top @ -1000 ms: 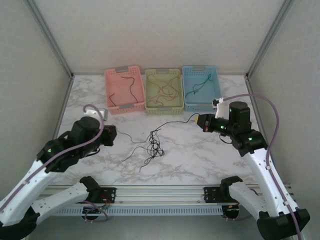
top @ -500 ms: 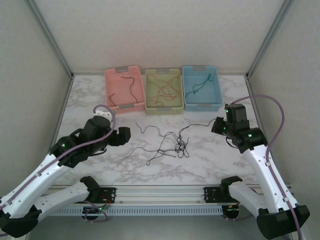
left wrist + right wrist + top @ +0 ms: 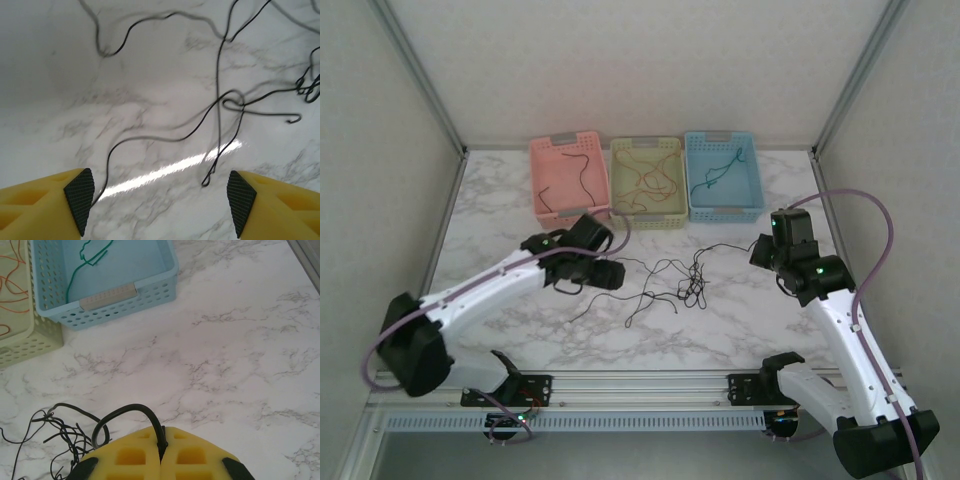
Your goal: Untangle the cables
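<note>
You are partway through pulling the knot apart. Your right gripper (image 3: 161, 436) is squeezed tight on one black cable (image 3: 122, 411), over on the right side of the table (image 3: 500, 210). Your left gripper (image 3: 157, 200) has its fingers spread wide with nothing between them. It hangs low over the loose ends at the left of the black cables (image 3: 672, 285), which lie in a messy clump in the middle of the table. Sorted wires lie in the pink basket (image 3: 555, 215), the yellow basket (image 3: 646, 219) and the blue basket (image 3: 725, 212). Next, I think you should drop onto one thin strand, pinch it, and pull gently away from the right side.
</note>
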Action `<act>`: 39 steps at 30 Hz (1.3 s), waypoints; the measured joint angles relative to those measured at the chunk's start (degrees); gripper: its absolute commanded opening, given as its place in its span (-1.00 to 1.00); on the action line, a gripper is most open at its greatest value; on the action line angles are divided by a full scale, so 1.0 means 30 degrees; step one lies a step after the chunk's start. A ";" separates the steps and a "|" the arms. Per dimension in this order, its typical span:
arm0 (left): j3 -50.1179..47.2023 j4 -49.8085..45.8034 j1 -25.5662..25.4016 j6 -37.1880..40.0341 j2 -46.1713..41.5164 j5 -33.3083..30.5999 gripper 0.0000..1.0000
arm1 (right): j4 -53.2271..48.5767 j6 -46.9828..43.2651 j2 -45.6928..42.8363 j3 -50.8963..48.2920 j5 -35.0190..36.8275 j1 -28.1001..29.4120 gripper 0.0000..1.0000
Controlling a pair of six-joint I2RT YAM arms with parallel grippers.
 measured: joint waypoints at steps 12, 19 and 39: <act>0.0911 0.1428 -0.0495 0.0874 0.4991 0.2310 0.30 | 0.0095 -0.0036 -0.0015 0.0000 -0.0510 -0.0160 -1.00; 0.0918 0.1661 -0.1144 0.1100 0.6492 0.2586 0.28 | 0.0379 -0.0080 -0.0022 -0.0007 -0.0576 -0.0233 -1.00; 0.0998 0.0357 -0.2142 0.1960 0.7592 0.0583 0.32 | 0.0554 -0.0080 -0.0291 -0.0357 -0.1005 -0.0495 -1.00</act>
